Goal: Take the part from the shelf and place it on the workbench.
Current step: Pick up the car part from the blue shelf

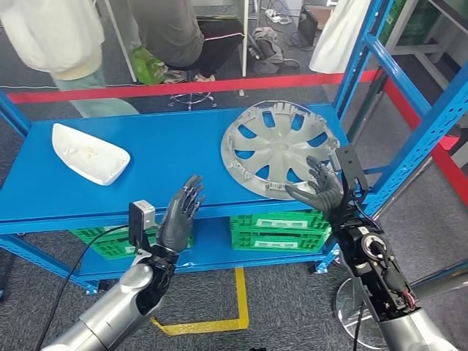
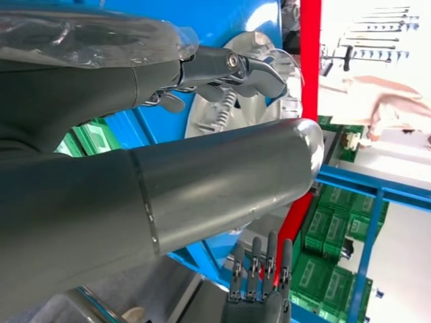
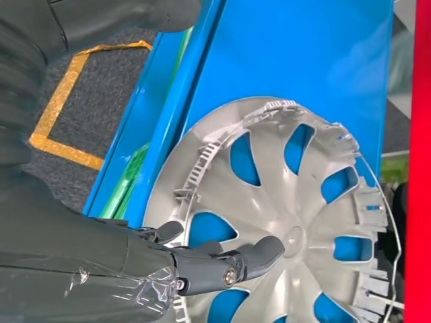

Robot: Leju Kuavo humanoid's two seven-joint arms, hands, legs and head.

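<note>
Both hands are open and holding nothing: the right hand (image 1: 320,191) reaches over the near rim of the wheel cover (image 1: 278,148), the left hand (image 1: 180,214) waits in front of the shelf (image 1: 165,157). The cover lies flat on the shelf's right end, ribbed inside facing up; being round, it has no long axis. Nothing is lifted yet, so grasping, carrying and placing all remain.

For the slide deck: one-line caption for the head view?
Both hands open, right hand over the silver wheel cover on the blue shelf.
</note>
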